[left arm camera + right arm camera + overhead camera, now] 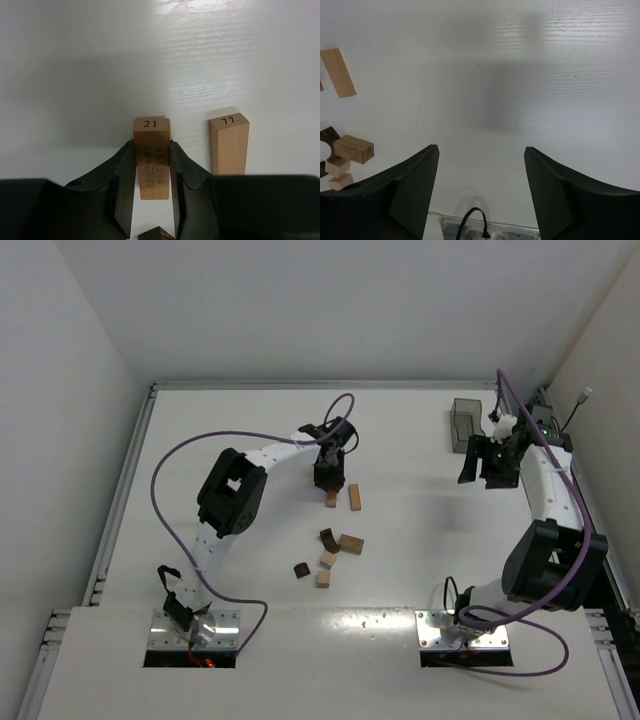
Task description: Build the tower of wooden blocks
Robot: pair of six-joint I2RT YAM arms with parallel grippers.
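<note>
Grey bin (463, 426) beside right fingers (410, 192), wood blocks (350, 543) on table (430, 540)

Overhead view facing down, close wrist views, all sharing wood blocks (351, 543)

The jaws hide the flanks of the light tan wooden bar marked 21 (151, 150). The bottom edge cuts off a dark brown wooden piece (156, 234). The neighbouring light tan wooden bar (230, 145) has its near end covered.
</note>
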